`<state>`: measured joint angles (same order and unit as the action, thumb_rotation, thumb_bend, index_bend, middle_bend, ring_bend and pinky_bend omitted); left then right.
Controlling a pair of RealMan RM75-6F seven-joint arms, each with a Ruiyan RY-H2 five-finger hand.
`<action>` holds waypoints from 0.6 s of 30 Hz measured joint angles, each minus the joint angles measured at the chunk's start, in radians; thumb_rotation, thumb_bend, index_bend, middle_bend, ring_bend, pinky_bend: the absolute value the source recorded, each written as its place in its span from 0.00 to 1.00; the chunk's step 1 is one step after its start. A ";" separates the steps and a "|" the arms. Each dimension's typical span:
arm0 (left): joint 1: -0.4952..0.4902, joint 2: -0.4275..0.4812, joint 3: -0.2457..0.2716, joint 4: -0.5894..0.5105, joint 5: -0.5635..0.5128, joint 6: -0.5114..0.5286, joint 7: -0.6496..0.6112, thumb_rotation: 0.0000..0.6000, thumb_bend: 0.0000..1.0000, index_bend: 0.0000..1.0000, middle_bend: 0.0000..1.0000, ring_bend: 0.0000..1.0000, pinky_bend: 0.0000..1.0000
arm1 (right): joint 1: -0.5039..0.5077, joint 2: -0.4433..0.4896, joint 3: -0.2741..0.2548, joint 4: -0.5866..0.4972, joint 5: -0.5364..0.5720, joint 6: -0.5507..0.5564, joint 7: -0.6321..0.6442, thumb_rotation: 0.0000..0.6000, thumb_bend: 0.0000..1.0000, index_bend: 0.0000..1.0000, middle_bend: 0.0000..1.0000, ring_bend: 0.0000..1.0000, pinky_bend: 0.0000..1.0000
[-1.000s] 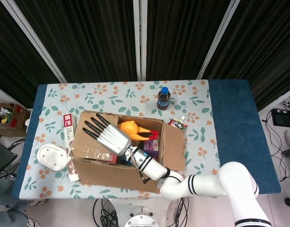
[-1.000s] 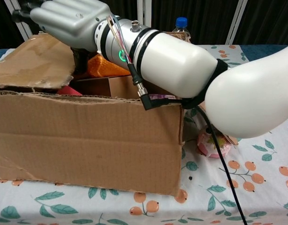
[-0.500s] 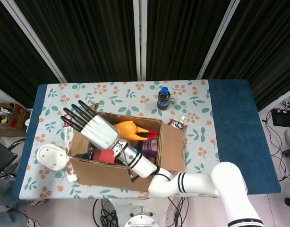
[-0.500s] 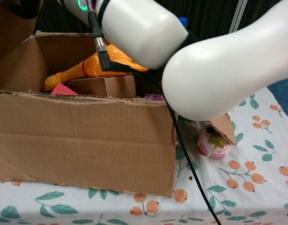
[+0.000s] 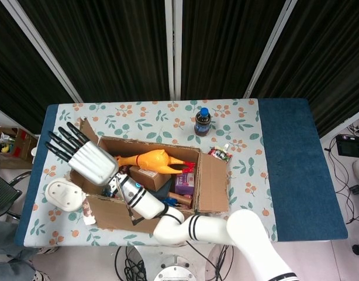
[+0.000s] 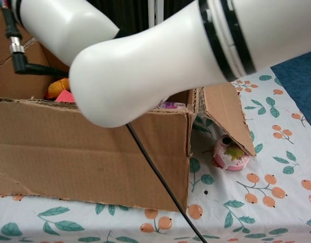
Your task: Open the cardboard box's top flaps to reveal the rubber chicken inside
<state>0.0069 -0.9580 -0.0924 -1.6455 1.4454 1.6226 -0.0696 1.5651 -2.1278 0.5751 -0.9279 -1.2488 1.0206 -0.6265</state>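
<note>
Cardboard box (image 5: 168,175) half hidden by right hand (image 5: 86,161), fingers (image 5: 62,140) apart

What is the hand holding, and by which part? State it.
Nothing is gripped: the right hand lies flat with fingers spread against the cardboard box's left flap, pushing it outward.

In the chest view the right arm (image 6: 160,55) fills the upper frame, hiding most of the cardboard box (image 6: 94,152) interior; only a sliver of the rubber chicken (image 6: 56,87) shows. The pink pouch (image 6: 230,154) sits half under a flap (label unreadable). Left robot hand appears nowhere.
</note>
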 measured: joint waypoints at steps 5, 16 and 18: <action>0.004 0.010 -0.003 0.005 -0.014 -0.006 -0.013 0.56 0.11 0.16 0.19 0.15 0.24 | 0.069 -0.046 0.026 0.110 0.005 0.003 0.047 1.00 0.21 0.00 0.00 0.00 0.00; -0.013 0.005 -0.005 -0.010 -0.009 -0.031 0.009 0.56 0.11 0.16 0.19 0.15 0.24 | 0.016 -0.007 -0.014 0.083 -0.014 0.048 0.114 1.00 0.20 0.00 0.00 0.00 0.00; -0.017 0.005 -0.006 -0.015 -0.008 -0.036 0.014 0.56 0.11 0.16 0.19 0.15 0.24 | -0.009 0.028 -0.023 0.039 -0.021 0.063 0.108 1.00 0.19 0.00 0.00 0.00 0.00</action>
<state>-0.0097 -0.9532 -0.0985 -1.6601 1.4369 1.5869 -0.0559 1.5562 -2.0999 0.5523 -0.8890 -1.2697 1.0837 -0.5186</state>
